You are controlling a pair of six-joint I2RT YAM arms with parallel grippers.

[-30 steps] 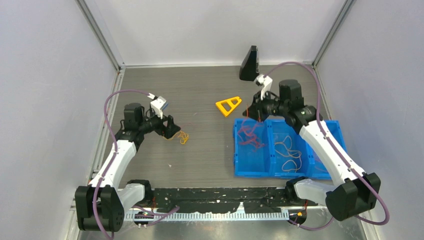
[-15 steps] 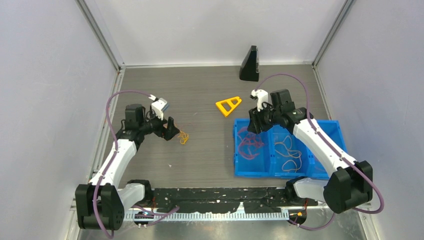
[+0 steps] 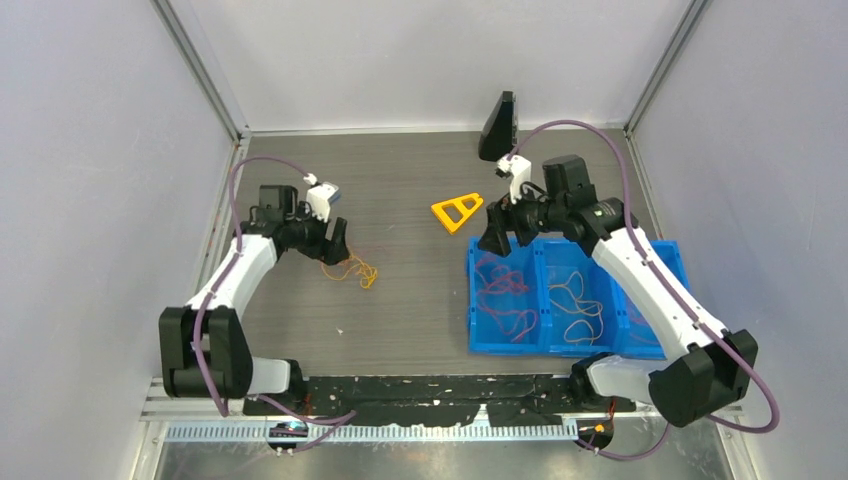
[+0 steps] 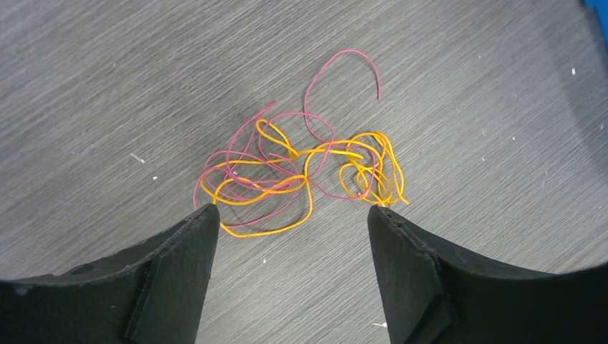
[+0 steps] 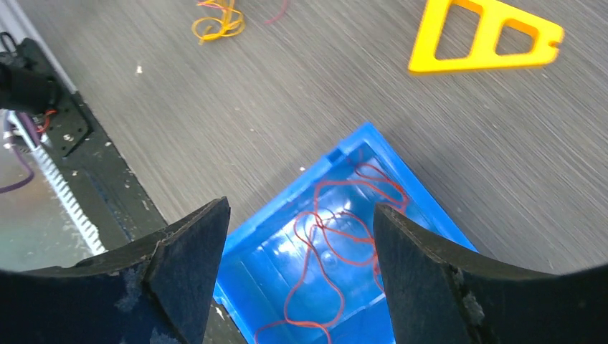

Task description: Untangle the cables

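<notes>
A tangle of orange and pink-red cables (image 4: 301,175) lies on the grey table, seen small from above as the cable tangle (image 3: 350,270). My left gripper (image 4: 290,215) hovers just above it, open, nothing between its fingers; in the top view the left gripper (image 3: 333,243) sits just behind the tangle. Red cables (image 5: 344,229) lie loose in the left compartment of the blue bin (image 3: 478,300), shown from above as red strands (image 3: 505,290). Orange-tan cables (image 3: 578,305) lie in the middle compartment. My right gripper (image 5: 301,218) hangs open above the red cables, at the bin's back left corner (image 3: 497,238).
A rigid yellow triangular frame (image 3: 456,211) lies behind the bin's left corner, also seen as the yellow frame (image 5: 487,36). A black wedge-shaped block (image 3: 499,128) stands at the back. Grey walls enclose the table; a black rail (image 3: 430,390) runs along the near edge.
My right gripper has opened, and the red cables now lie in the bin's left compartment below it. My left arm has shifted slightly back over the tangle, still open.
</notes>
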